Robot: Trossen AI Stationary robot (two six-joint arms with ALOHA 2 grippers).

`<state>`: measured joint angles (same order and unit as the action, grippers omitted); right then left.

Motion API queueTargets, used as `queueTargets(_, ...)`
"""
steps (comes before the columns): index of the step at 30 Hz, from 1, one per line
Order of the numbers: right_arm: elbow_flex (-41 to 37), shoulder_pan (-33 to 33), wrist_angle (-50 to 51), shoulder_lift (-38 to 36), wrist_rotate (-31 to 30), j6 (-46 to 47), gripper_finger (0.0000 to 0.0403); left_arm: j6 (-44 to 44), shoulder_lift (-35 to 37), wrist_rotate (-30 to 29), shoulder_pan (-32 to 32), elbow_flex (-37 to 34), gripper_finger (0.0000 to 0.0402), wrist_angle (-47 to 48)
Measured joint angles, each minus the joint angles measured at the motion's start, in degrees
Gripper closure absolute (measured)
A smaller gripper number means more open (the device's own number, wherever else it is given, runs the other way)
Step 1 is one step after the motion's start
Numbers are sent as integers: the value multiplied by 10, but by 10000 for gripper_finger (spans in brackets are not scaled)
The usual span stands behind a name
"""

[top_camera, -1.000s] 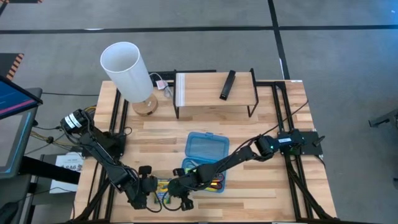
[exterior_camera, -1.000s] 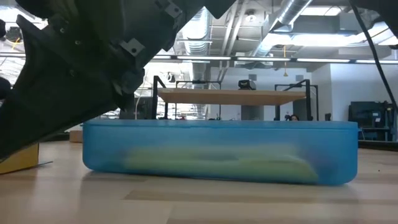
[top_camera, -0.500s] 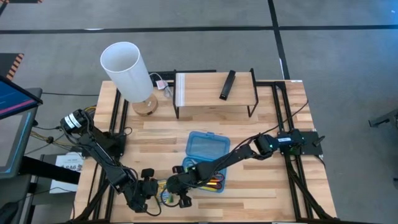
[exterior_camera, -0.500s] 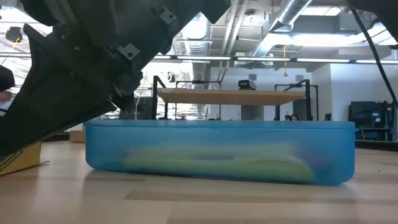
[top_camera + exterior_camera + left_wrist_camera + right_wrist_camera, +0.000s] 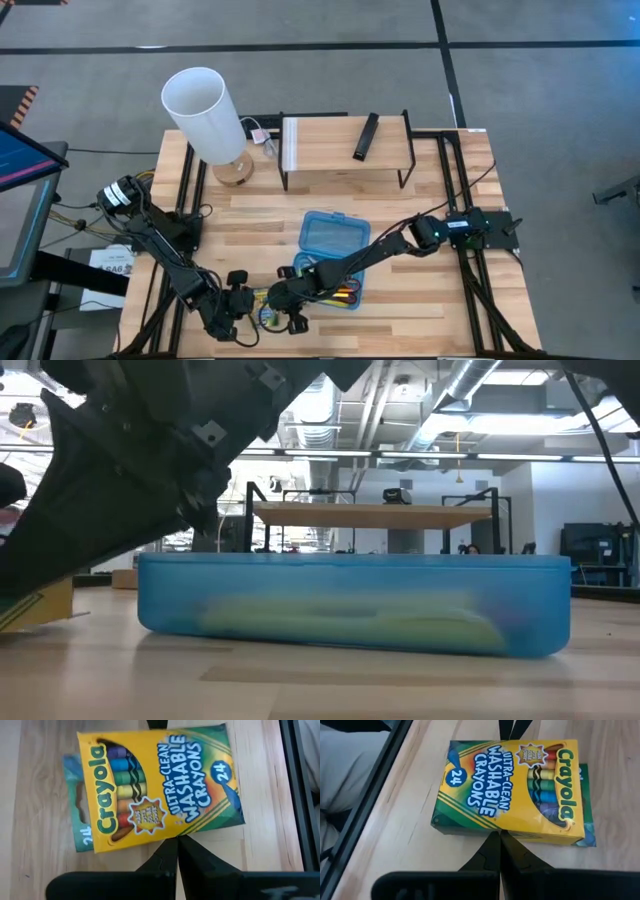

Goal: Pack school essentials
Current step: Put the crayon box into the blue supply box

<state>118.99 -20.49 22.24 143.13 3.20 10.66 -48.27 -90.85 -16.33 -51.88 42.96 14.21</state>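
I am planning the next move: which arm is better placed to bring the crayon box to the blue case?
Probably the right. Both shut grippers, left and right, flank the crayon box, but the right arm lies over the blue case, on its side.

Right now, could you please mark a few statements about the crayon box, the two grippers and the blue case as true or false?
1. The crayon box lies flat on the wooden table. True.
2. The left gripper stands wide open. False: its fingers are shut, tips at the box's edge.
3. The right gripper meets the box from the opposite side to the left one. True.
4. The blue case sits up on the raised shelf. False: it rests on the table in front of the shelf.
5. The lamp lies on its side. False: it stands upright at the table's far left corner.
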Motion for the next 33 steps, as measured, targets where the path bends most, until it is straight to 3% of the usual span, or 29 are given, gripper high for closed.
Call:
queueTargets(17,3,-1,37,-40,0,0,390,41,39,-34,7,0,401,-3)
queueTargets(33,3,-5,142,-72,-45,11,390,158,40,-17,88,9,401,-17)
